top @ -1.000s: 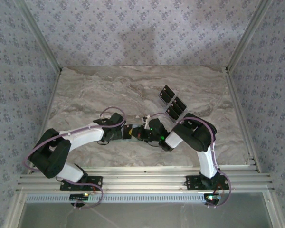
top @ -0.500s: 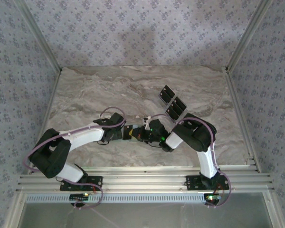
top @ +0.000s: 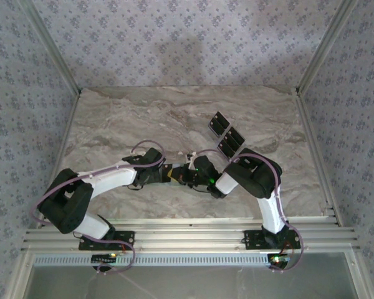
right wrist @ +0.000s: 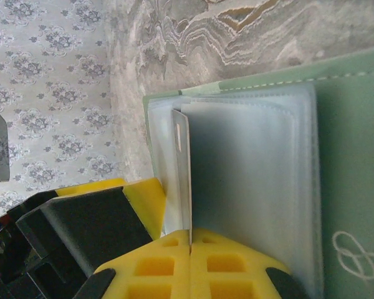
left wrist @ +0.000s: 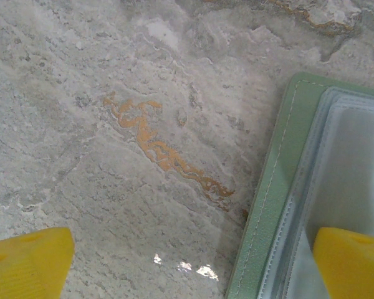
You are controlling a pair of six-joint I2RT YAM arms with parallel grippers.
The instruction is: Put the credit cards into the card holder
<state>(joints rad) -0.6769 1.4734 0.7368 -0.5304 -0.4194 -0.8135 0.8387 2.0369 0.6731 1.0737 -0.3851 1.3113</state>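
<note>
Card holder (right wrist: 349,156) lies open on the table (left wrist: 112,93), our left gripper (left wrist: 190,258) spread wide over its edge, right gripper (right wrist: 191,240) clamped on a credit card (right wrist: 182,168) at a sleeve mouth, so next we push it in.

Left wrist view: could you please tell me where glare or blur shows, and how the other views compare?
Left wrist: small glints on the table, soft yellow fingertips, crisp stitching on the card holder. Right wrist: the holder's clear sleeves look milky; the thin sheet in the right gripper is sharp. Top external: even light, a faint shadow on the back wall.
</note>
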